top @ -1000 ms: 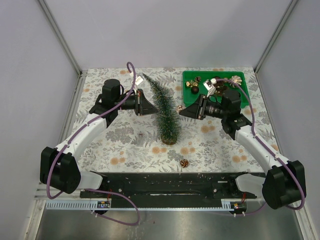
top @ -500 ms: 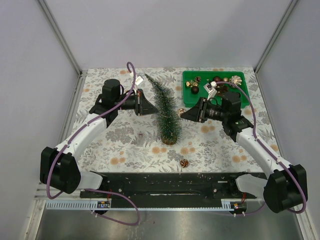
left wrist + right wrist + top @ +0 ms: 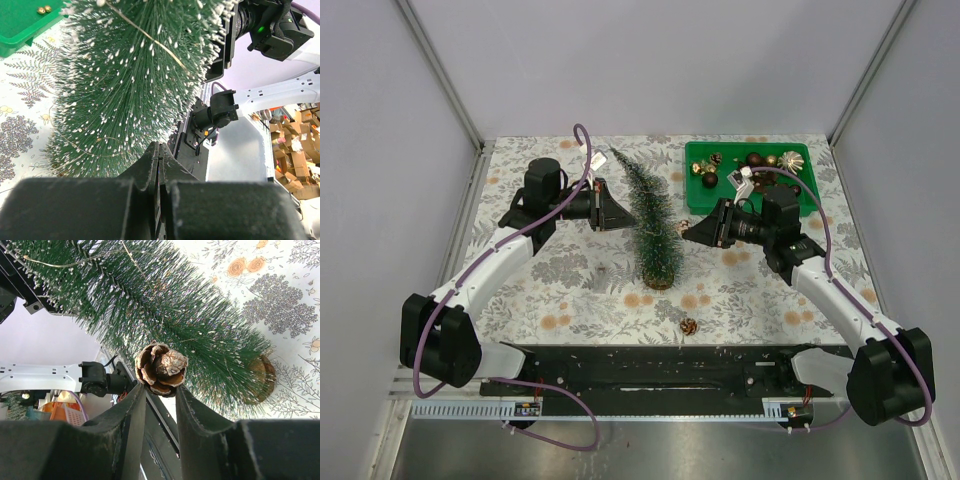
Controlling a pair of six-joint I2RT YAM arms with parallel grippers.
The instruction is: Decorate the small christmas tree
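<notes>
The small christmas tree [image 3: 651,222] stands upright mid-table on its wooden disc base [image 3: 658,281]. Its frosted green bristles fill the left wrist view [image 3: 125,85]. A thin gold thread [image 3: 150,37] runs through them. My left gripper [image 3: 618,215] is shut against the tree's left flank, with nothing visible between its fingers [image 3: 159,150]. My right gripper [image 3: 687,230] is at the tree's right flank, shut on a brown pine cone [image 3: 161,368]. The cone sits at the fingertips [image 3: 160,388], right by the branches [image 3: 165,305] and above the base [image 3: 263,380].
A green tray [image 3: 695,150] at the back right holds several dark and gold ornaments [image 3: 758,160]. A second pine cone [image 3: 688,326] lies on the floral tablecloth in front of the tree. Grey walls close the table in on three sides.
My right arm has lowered slightly, keeping the pine cone next to the tree. The left arm and the tree have not moved.
</notes>
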